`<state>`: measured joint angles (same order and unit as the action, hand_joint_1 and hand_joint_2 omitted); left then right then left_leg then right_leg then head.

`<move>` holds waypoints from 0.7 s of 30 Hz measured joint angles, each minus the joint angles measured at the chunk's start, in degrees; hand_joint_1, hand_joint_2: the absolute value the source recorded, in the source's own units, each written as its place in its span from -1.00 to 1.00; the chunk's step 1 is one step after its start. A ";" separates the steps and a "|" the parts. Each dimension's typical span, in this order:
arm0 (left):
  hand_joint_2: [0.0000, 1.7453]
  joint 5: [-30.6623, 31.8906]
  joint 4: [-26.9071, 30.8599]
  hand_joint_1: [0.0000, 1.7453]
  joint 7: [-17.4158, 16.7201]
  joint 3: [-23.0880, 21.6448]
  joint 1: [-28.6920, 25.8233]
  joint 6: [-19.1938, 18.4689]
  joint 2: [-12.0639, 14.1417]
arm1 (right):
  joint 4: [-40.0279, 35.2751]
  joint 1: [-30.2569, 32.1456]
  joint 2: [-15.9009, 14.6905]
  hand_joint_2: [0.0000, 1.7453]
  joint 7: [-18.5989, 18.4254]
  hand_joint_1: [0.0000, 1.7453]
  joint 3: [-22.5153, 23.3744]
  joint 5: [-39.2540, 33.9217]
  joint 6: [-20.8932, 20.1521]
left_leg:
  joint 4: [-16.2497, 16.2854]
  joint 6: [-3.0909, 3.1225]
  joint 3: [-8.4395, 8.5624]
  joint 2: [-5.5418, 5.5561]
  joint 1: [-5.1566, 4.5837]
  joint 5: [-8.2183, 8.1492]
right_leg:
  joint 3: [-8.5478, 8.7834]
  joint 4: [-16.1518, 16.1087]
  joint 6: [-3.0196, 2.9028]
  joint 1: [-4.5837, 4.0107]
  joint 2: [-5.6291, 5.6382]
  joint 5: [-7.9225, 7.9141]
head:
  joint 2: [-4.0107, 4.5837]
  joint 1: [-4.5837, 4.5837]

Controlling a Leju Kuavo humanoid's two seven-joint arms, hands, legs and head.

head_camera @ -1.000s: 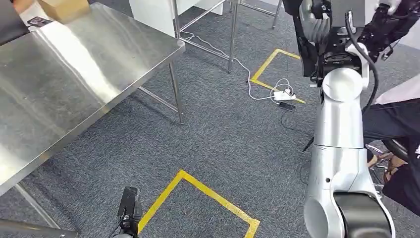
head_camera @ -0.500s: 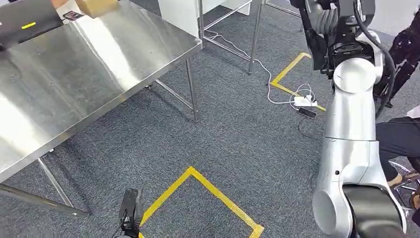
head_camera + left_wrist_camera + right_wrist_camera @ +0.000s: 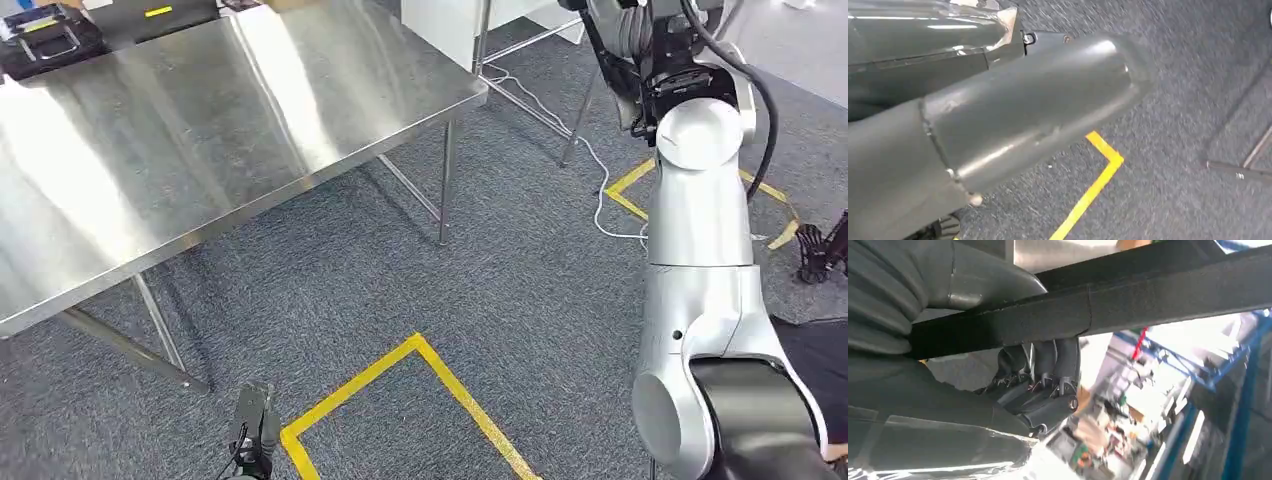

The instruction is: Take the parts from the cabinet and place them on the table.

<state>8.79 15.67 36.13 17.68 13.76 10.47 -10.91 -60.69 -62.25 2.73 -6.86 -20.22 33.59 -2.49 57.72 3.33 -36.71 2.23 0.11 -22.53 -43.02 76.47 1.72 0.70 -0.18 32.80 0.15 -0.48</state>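
In the right wrist view my right hand [image 3: 1038, 375] grips a long black bar-shaped part [image 3: 1158, 295], with the thumb over it and the dark fingers curled under it. The bar runs across the whole picture. In the head view my right arm [image 3: 700, 190] is raised at the right, its forearm going out past the top edge. The steel table [image 3: 250, 130] stands to the left, its top bare apart from a black case [image 3: 40, 35] at the far corner. My left hand [image 3: 1013, 115] hangs low over the carpet; its thumb hides the fingers.
Yellow tape [image 3: 420, 350] marks a corner on the grey carpet in front of me. The table's legs [image 3: 445, 180] stand near the middle. A white cable [image 3: 600, 185] lies by more tape at the right. A person's dark clothing [image 3: 815, 345] is close to my right side.
The camera has turned: the table has slid rightward and fills more of the view, and the cardboard box has almost left the picture. My right arm stays raised.
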 joint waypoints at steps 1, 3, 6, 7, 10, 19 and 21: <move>-1.00 -0.02 0.00 -1.00 0.00 0.07 -0.13 0.24 0.04 | 0.41 -0.01 0.00 1.00 0.00 1.00 -0.13 0.02 0.17 | 0.10 -0.07 0.00 0.41 0.09 0.01 | 0.85 -2.13 0.72 0.29 -0.01 -1.24 | 0.00 0.04; -1.00 0.00 0.00 -1.00 0.02 0.15 -0.31 0.33 0.07 | 0.70 -0.09 0.18 1.00 0.31 1.00 -0.53 0.92 1.07 | 0.73 -0.64 -0.01 1.60 0.53 -0.36 | 5.47 -12.09 2.41 1.06 0.04 -5.81 | 0.00 0.00; -1.00 0.00 0.04 -1.00 0.18 0.50 -0.68 0.28 0.35 | 1.03 -0.23 0.48 1.00 0.55 1.00 -1.27 1.66 2.78 | 1.71 -1.94 -0.92 2.33 0.42 -0.72 | 7.81 -16.77 1.57 0.90 0.97 -6.66 | 0.00 -0.02; -1.00 -0.02 0.09 -1.00 0.24 0.63 -0.87 0.31 0.39 | 1.18 0.01 0.79 1.00 0.55 1.00 -1.38 1.75 2.91 | 1.71 -1.63 -0.99 2.24 0.44 -0.92 | 7.75 -17.05 1.41 1.02 0.95 -6.76 | 0.00 -0.02; -1.00 0.00 0.09 -1.00 0.42 0.83 -1.14 0.09 0.68 | 1.35 0.19 0.87 1.00 0.44 1.00 -1.38 1.88 3.28 | 1.32 -0.76 -0.92 1.94 0.40 -0.49 | 7.56 -17.02 1.04 0.92 1.33 -7.00 | 0.00 0.02; -1.00 3.67 0.13 -1.00 -0.68 0.59 -0.92 1.64 0.92 | 1.27 2.01 0.90 1.00 0.42 1.00 -1.14 1.92 3.56 | 1.41 -0.70 -0.81 1.63 0.35 -0.69 | 7.54 -17.13 1.02 1.32 1.76 -7.00 | 0.00 -0.02; -1.00 3.93 0.24 -1.00 -0.81 0.26 -0.76 1.94 0.94 | 1.07 2.40 0.90 1.00 0.42 1.00 -1.01 2.03 3.56 | 0.96 -0.47 -0.76 1.58 0.01 -0.67 | 7.66 -17.69 1.10 1.53 1.82 -7.09 | 0.00 -0.04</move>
<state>12.72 15.91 35.32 17.95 13.00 12.41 -9.97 -59.62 -59.85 3.63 -6.45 -21.22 35.63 1.07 58.68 2.86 -37.46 3.81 0.12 -23.20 -35.36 58.78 2.83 2.22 1.64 25.71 0.15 -0.52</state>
